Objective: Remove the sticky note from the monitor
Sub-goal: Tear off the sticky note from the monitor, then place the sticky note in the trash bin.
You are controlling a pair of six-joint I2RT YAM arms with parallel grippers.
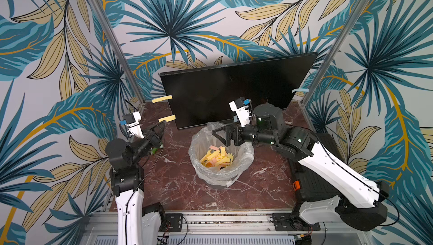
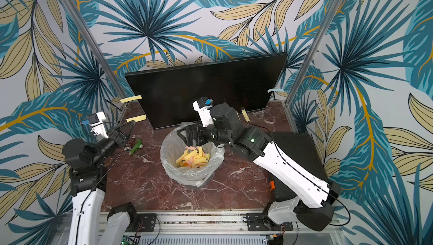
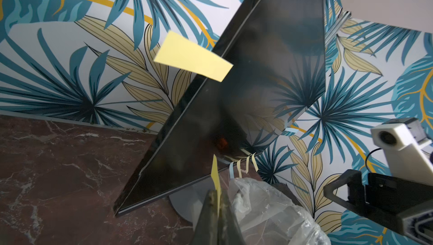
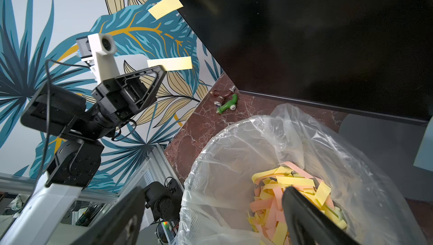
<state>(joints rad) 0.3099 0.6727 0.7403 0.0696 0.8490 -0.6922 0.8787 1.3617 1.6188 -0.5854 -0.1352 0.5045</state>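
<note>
The monitor point(image 1: 234, 86) point(image 2: 199, 91) point(image 3: 269, 68) point(image 4: 304, 32) stands at the back of the table. By its lower left edge, my left gripper point(image 1: 164, 122) point(image 2: 133, 123) point(image 3: 218, 199) is shut on a yellow sticky note point(image 1: 166, 118) point(image 2: 136, 118) point(image 3: 215, 175) point(image 4: 169, 64). I cannot tell whether the note's far end still sticks to the frame. A second yellow note point(image 1: 162, 99) point(image 3: 193, 57) sits higher on that edge. My right gripper point(image 1: 216, 134) point(image 2: 181, 136) point(image 4: 212, 192) hangs open and holds nothing above the bin point(image 1: 194, 159).
The plastic-lined bin point(image 2: 164, 159) point(image 4: 199, 161) holds several yellow and pink notes. A blue note point(image 1: 300, 90) sticks out at the monitor's right edge, and several hang under its bottom edge point(image 3: 241, 166). A green and brown object point(image 2: 136, 147) lies at left. A black ribbed case point(image 2: 297, 147) lies at right.
</note>
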